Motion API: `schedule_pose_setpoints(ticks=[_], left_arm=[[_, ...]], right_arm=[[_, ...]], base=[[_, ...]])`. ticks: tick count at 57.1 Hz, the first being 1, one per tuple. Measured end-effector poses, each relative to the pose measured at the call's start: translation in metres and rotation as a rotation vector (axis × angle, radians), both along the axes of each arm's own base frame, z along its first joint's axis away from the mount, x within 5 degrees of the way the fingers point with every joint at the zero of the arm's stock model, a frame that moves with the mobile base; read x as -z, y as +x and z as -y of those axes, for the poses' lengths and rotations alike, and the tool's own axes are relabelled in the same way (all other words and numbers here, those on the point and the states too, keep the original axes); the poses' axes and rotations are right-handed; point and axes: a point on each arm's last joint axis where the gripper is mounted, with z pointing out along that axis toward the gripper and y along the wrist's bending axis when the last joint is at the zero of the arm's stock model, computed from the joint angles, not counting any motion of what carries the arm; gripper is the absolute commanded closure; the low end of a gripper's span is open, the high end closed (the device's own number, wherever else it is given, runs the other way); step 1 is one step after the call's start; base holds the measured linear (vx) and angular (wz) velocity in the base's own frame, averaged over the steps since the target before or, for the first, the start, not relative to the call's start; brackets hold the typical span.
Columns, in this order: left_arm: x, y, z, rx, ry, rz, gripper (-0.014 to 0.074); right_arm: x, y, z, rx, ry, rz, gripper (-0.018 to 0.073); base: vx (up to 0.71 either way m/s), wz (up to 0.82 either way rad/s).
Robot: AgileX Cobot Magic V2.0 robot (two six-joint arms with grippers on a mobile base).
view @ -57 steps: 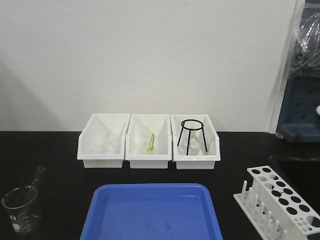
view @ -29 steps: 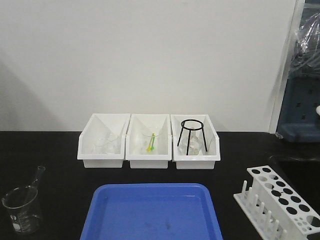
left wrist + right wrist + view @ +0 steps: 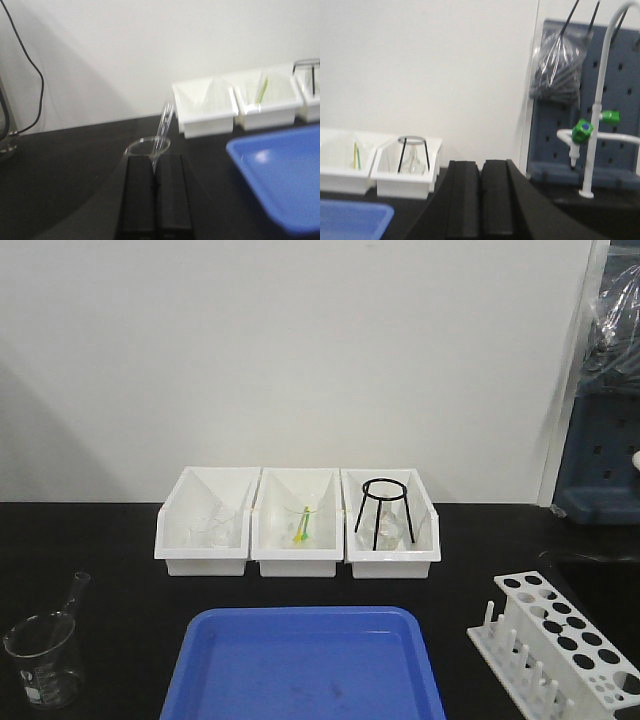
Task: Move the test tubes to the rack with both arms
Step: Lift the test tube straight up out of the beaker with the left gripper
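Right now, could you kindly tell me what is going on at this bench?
Nothing is held yet. A test tube leans in the beaker at the left of the black table, and the white rack at the right shows only empty holes. The left gripper points at that beaker, jaws shut on nothing; the right gripper, jaws also shut, faces the back wall to the right of the white bins. Neither arm appears in the front view.

black table carries 3 white bins, blue tray, beaker, rack.
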Motion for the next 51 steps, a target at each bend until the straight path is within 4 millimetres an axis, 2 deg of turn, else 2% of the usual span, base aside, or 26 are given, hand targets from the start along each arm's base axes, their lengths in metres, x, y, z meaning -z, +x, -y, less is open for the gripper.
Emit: schedule_pose_setpoints(ticks=[6,9,13,20,25,29,34,41,47,51], left_arm=[[-0.018,-0.003,0.000,0.007,-0.060,0.090,0.0598],[-0.033,-0.006,0.000,0.008,-0.052,0.147,0.0597],[-0.057,-0.013,0.000,0.004,-0.011,0.223,0.0596],[-0.110,-0.026,0.000,-0.015,0.081,0.324,0.0590],[-0.140,-0.021,0.000,-0.031,0.128,0.292,0.0586],[-0.153,-0.010,0.000,-0.037,0.146,0.241,0.0576],[-0.158,0.011,0.000,-0.034,0.155,0.160,0.0552],[-0.148,0.041,0.001,-0.026,0.163,0.024,0.0479],[-0.139,0.057,0.001,-0.021,0.165,-0.055,0.0377],[-0.135,0.065,0.002,-0.018,0.167,-0.089,0.0279]], right_arm=[[-0.007,-0.001,0.000,-0.006,0.023,0.021,0.0568],[-0.017,-0.002,0.000,-0.004,0.031,0.002,0.0568],[-0.038,-0.003,0.001,0.000,0.033,-0.014,0.0568],[-0.087,0.000,0.001,0.004,0.029,-0.003,0.0567],[-0.112,0.008,0.001,0.005,0.027,0.000,0.0564],[-0.121,0.017,0.002,0.005,0.027,-0.022,0.0559],[-0.120,0.031,0.002,0.006,0.029,-0.083,0.0546],[-0.110,0.049,0.003,0.009,0.033,-0.188,0.0503],[-0.105,0.059,0.003,0.009,0.034,-0.229,0.0426],[-0.104,0.063,0.003,0.009,0.034,-0.243,0.0352]], base=[[0.00,0.00],[0.00,0.00],[0.00,0.00],[0.00,0.00],[0.00,0.00],[0.00,0.00],[0.00,0.00],[0.00,0.00],[0.00,0.00],[0.00,0.00]])
